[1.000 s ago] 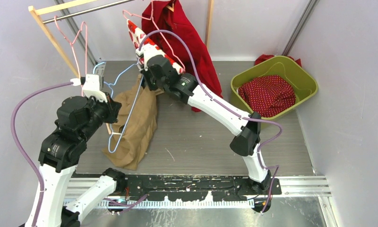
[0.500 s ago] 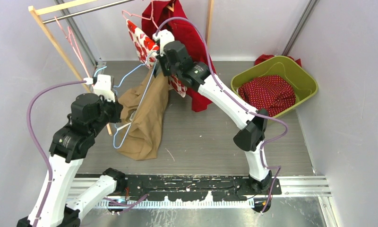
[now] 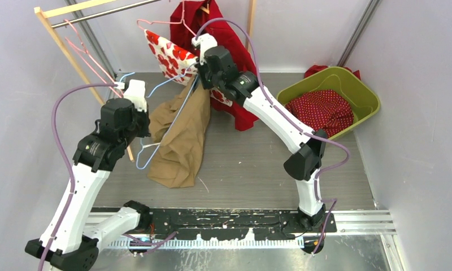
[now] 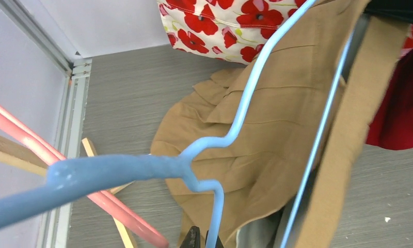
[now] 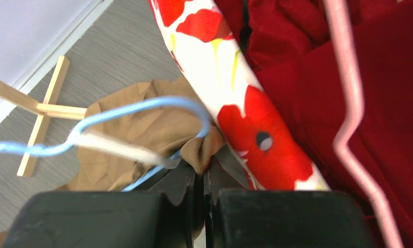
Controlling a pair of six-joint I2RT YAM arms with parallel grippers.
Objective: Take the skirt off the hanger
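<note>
A: Top external: tan skirt (image 3: 181,141) hangs mid-bench (image 3: 252,164), hem on it, open room to its right.
B: Left wrist: left jaws clamped on the thin blue wire hanger (image 4: 116,173); skirt is pleated.
A: Right wrist: right jaws pinch a soft skirt fold, floral cloth (image 5: 230,88) just beside.

I count one tan skirt (image 4: 276,129), one blue hanger (image 4: 111,173) and two pink hangers (image 5: 347,77) here. Plus one poppy-print cloth (image 3: 170,53), one hanging red garment (image 3: 243,116), one green bin (image 3: 368,93).

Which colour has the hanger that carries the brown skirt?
Light blue. The hanger shows best in the left wrist view.
</note>
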